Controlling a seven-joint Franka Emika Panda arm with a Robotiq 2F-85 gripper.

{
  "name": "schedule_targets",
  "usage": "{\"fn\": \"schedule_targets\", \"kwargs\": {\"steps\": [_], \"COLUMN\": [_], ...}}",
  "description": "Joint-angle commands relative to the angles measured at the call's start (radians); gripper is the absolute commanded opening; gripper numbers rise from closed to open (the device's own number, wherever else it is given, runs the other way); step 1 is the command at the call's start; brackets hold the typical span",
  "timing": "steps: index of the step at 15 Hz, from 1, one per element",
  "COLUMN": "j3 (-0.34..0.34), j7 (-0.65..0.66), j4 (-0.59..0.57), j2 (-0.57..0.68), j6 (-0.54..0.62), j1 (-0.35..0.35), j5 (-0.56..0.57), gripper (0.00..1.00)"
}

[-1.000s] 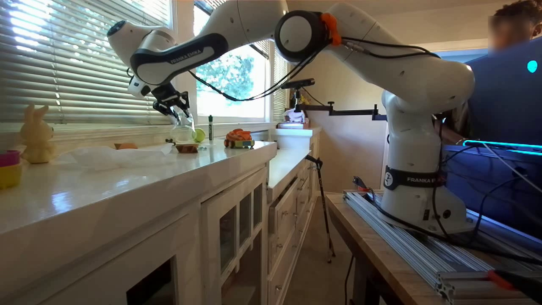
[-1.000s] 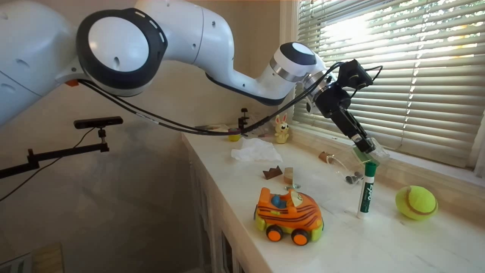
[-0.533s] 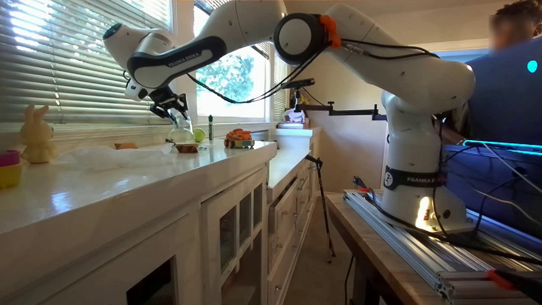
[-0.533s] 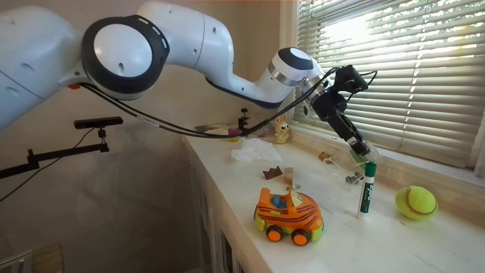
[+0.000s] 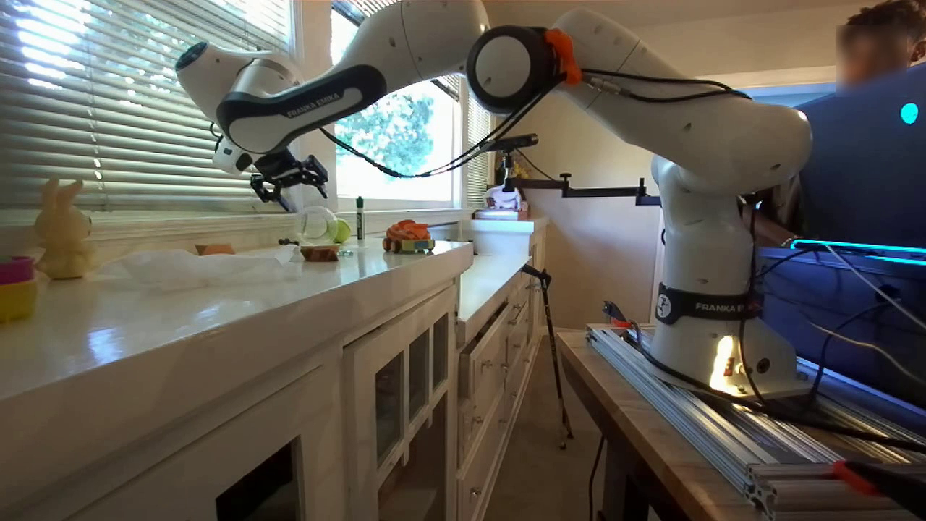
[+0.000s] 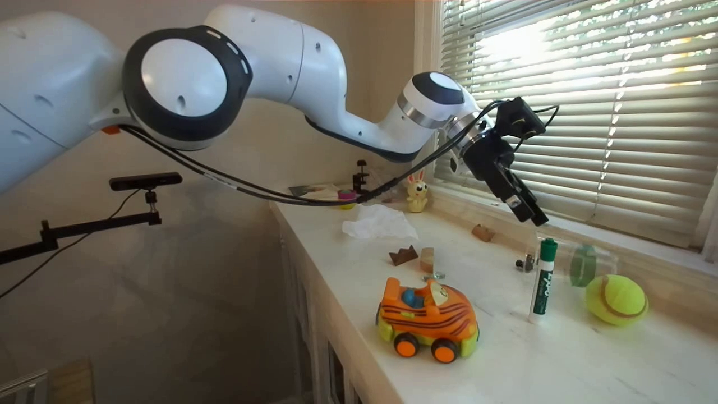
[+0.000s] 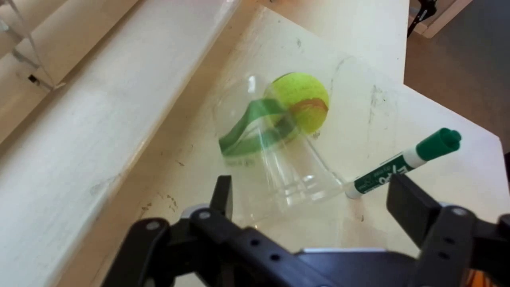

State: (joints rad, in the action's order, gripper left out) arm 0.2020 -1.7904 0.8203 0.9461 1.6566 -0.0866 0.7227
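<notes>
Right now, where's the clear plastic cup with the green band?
In the wrist view, the clear plastic cup is near centre, left of the green-capped white marker, partly in front of the fuzzy yellow-green tennis ball.

We see a clear cup (image 7: 275, 159) banded in green; a black gripper (image 7: 312, 199); a white-and-green marker (image 7: 382, 173); a yellow-green ball (image 6: 617, 300) crossed by a reddish-brown band; an orange toy car (image 6: 429, 320) with dark wavy stripes.
</notes>
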Motion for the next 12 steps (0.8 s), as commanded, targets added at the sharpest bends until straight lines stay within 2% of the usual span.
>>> {"fn": "schedule_targets", "kwargs": {"steps": [1, 6, 12], "j3": [0.012, -0.009, -0.133], "j7": [0.004, -0.008, -0.068], "j4": [-0.052, -0.039, 0.036], "j2": [0.029, -0.012, -0.166], "j6": [-0.018, 0.013, 0.146], "j1": [0.010, 0.010, -0.055], "j5": [0.022, -0.007, -0.141], "gripper": [1.00, 1.00, 1.00]}}
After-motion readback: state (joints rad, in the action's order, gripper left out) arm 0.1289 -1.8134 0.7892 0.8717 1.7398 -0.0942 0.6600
